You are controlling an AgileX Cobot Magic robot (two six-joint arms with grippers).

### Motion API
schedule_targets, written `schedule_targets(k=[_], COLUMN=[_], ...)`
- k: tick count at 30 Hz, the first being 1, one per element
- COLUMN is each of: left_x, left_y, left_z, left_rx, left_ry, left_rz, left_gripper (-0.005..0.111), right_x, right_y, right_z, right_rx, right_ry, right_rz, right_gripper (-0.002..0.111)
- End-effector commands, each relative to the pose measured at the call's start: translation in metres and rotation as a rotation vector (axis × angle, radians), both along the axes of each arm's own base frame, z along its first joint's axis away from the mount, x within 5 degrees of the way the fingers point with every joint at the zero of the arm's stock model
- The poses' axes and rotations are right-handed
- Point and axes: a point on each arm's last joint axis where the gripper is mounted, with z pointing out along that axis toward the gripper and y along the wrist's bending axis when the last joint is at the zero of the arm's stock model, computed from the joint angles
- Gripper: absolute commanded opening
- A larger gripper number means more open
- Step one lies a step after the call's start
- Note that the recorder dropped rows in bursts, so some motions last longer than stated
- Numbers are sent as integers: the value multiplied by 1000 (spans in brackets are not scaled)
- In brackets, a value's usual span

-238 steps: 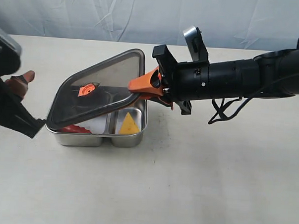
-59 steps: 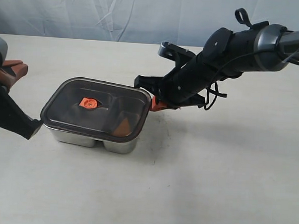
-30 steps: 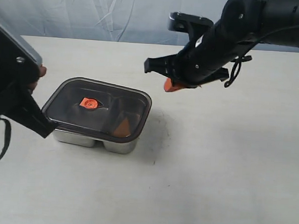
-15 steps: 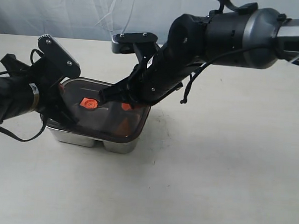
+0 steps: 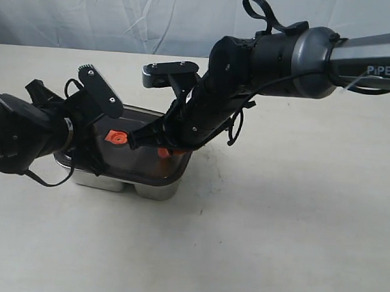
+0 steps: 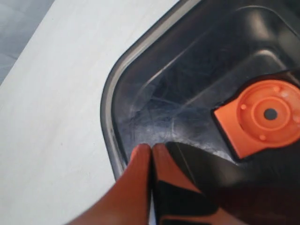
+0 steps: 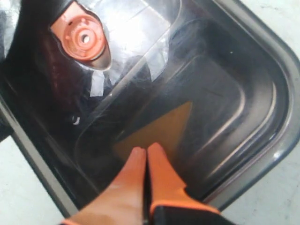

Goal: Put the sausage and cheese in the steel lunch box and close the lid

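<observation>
Lid [image 5: 125, 154] lies flat on the steel lunch box [image 5: 148, 188], dark and translucent, covering both compartments. The orange valve [image 5: 116, 137] sits at its centre.

Left end effector [image 6: 151, 149]: fingers pressed together, nothing between them. The tips sit on the lid top just inside one rounded corner, near the rim and beside the valve [image 6: 267, 115].

Right end effector [image 7: 146, 152]: fingers pressed together, nothing between them. The tips sit on the lid over the smaller compartment, directly above the cheese [image 7: 161, 124], which shows as a dull orange wedge through the lid. The valve [image 7: 84, 37] is well apart from these tips. In the exterior view the orange tip [image 5: 163, 152] meets the lid near its right end.

Both arms converge over the box: the left arm [image 5: 34, 129] covers its left end, and the right arm [image 5: 250, 71] reaches in from the upper right across the back edge.

The box stands left of centre on the pale surface [image 5: 275, 240]. Bare surface lies in front of the box and to its right. In the left wrist view, bare surface also borders the lid's rounded corner. A pale cloth backdrop [image 5: 123, 13] runs along the far edge of the surface.
</observation>
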Motion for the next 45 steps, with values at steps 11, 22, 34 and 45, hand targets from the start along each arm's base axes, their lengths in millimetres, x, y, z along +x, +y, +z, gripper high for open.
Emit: schedule_targets(k=[11,22,34,45], left_x=[-25,-24,-23,-30], left_y=[-4,-6,-5,-2], left_z=[-50,-37,43,51], left_rx=[-150,-179,-325,-350], left_ry=[298,262,15,-7], left_rz=[84,75,44,42], left_gripper=[0,0,0,0], right_x=[-1,-1,-3,-27], right_y=[-2,-4,-7,-8], right_z=[-18,-13,33,37], right_rx=[-69,-73,36,-34], right_ry=[30,18,-91,19], right_rz=[33,44,23,92], right_gripper=[0,0,0,0])
